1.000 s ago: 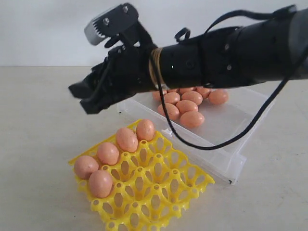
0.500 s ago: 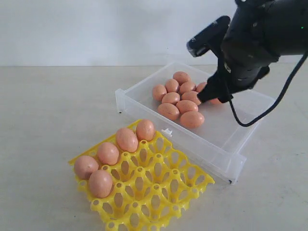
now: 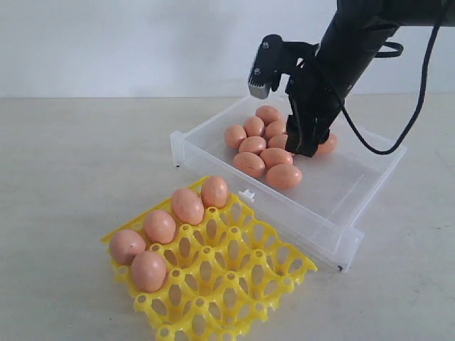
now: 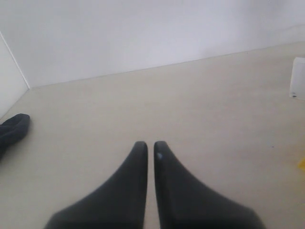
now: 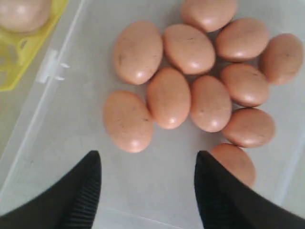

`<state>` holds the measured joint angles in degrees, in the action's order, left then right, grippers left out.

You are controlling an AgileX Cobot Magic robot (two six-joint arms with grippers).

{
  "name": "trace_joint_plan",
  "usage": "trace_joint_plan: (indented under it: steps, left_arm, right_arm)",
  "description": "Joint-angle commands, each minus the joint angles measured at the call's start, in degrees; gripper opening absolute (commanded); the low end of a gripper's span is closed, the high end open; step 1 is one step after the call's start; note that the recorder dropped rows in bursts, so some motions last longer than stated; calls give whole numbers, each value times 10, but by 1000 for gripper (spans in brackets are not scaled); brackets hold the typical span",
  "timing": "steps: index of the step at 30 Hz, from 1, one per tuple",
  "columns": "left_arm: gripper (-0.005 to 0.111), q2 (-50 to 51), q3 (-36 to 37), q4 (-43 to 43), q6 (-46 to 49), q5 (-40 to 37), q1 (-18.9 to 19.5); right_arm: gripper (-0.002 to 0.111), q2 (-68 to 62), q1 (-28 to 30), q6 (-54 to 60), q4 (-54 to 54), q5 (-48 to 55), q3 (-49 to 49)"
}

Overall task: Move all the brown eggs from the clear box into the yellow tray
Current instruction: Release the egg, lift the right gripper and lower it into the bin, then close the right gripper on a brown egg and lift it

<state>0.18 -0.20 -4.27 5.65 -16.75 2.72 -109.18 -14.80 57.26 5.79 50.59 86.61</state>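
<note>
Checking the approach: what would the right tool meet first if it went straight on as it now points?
Likely the brown eggs in the clear box: two lie straight ahead of the open right tool. Depth is unclear; the bare box floor might come first.

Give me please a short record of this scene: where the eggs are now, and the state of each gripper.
in the tray: five brown eggs in the yellow tray
in the box: about eleven eggs, clustered in the clear box
right gripper: open, above the box, holding nothing
left gripper: shut, empty, over the bare table
task: not finished
</note>
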Motion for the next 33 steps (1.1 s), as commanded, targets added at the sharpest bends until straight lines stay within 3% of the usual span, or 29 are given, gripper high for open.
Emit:
trace_joint_plan:
  steps: [1,4,6,7,11,28,30,33]
  left_arm:
    - [4,-2,2,-1,-2,0,1]
    - [4,-2,2,-1,-2,0,1]
    - [4,-2,2,-1,-2,0,1]
    - [4,-2,2,-1,-2,0,1]
    - [4,-2,2,-1,-2,0,1]
    - [4,-2,2,-1,-2,0,1]
    - [4,-2,2,-1,-2,0,1]
    - [4,-2,2,-1,-2,0,1]
  right_arm:
    - [29,-25,4,37,31,11,1]
    - [27,-46,4,44,31,-35,1]
    - [36,-62,4,44,38,-44,1]
    - [47,-70,4,44,40,-44,1]
    - [64,-80,4,51,41,-58,1]
    - [62,-133,4,65,53,-73,1]
    - [58,-138,4,62,53,-85,1]
    - [37,-140,4,50,53,-92,1]
